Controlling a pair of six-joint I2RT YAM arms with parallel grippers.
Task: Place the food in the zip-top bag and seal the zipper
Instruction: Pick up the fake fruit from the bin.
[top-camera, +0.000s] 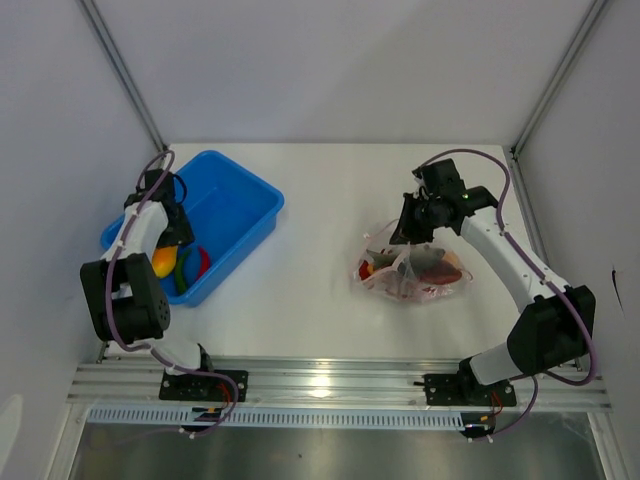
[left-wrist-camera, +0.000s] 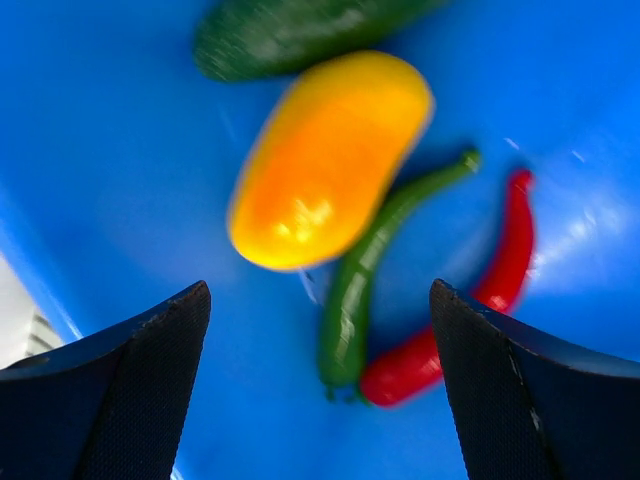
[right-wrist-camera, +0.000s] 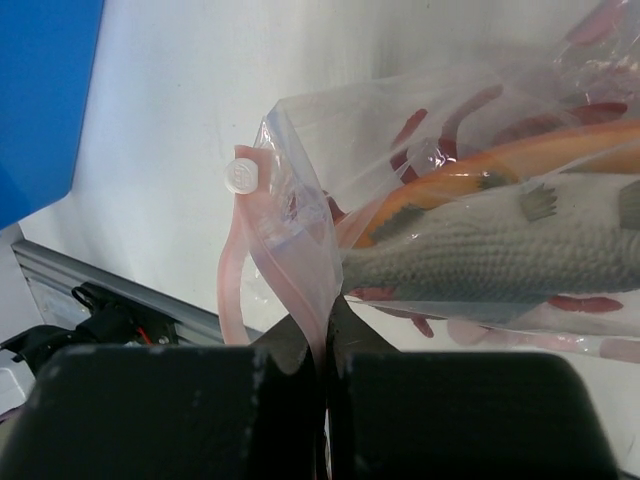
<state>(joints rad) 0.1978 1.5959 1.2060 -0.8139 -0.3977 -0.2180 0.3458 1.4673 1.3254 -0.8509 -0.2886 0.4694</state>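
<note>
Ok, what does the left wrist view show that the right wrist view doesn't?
Only left wrist: the left gripper, open, above a yellow-orange piece, a green chilli, a red chilli and a dark green vegetable lying loose.
Only right wrist: the right gripper shut on the zip-top bag at its edge, the pink zipper with a white slider, and a grey fish and an orange piece inside.
Both: the blue bin, filling the left wrist view, just a corner in the right.
</note>
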